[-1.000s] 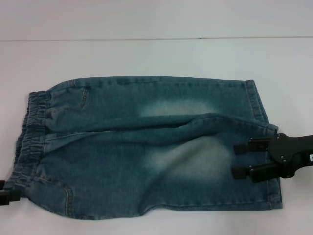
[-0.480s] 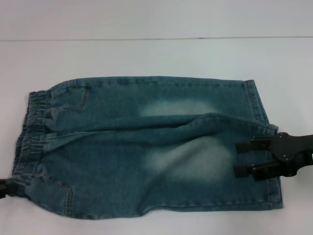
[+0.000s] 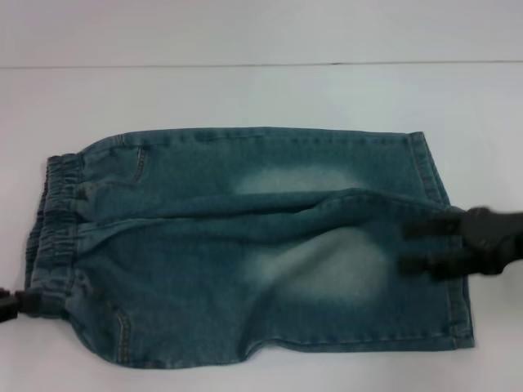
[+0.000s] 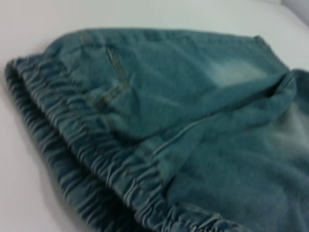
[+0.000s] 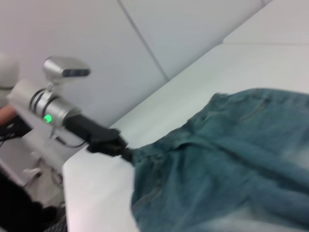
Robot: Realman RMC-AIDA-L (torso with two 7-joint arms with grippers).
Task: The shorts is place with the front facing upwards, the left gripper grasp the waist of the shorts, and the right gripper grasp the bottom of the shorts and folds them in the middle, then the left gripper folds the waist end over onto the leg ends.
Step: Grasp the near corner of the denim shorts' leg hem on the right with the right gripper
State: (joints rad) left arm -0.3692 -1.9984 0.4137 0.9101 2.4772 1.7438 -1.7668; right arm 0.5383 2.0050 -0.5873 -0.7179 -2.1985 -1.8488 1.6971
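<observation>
A pair of faded blue denim shorts with a gathered elastic waistband (image 3: 245,245) is lying flat on a plain white table (image 3: 261,90), spread sideways before the robot. The waistband (image 3: 53,233) is pointing toward the robot's left, and the two leg hems (image 3: 445,245) are pointing toward its right. A raised crease is running along the middle of the cloth, between the two legs.

The left gripper (image 3: 16,302) is showing only as a dark tip at the picture's edge, touching the near corner of the waistband. In the right wrist view, the left gripper (image 5: 113,145) is meeting the denim at that same corner and appears to be clenched on it, with the cloth bunching slightly there. The left wrist view is showing the ruffled waistband (image 4: 91,159) close up, but none of that arm's fingers.

The right gripper (image 3: 425,247) is hovering over the near leg, just inside the hem, with its two black fingers (image 3: 429,265) spread apart and pointing toward the waist. It is not pinching any cloth.

Judging from how things lie, the task is only beginning. The waist grasp seems made, the hem grasp is not yet made, and both folds are left to do.
</observation>
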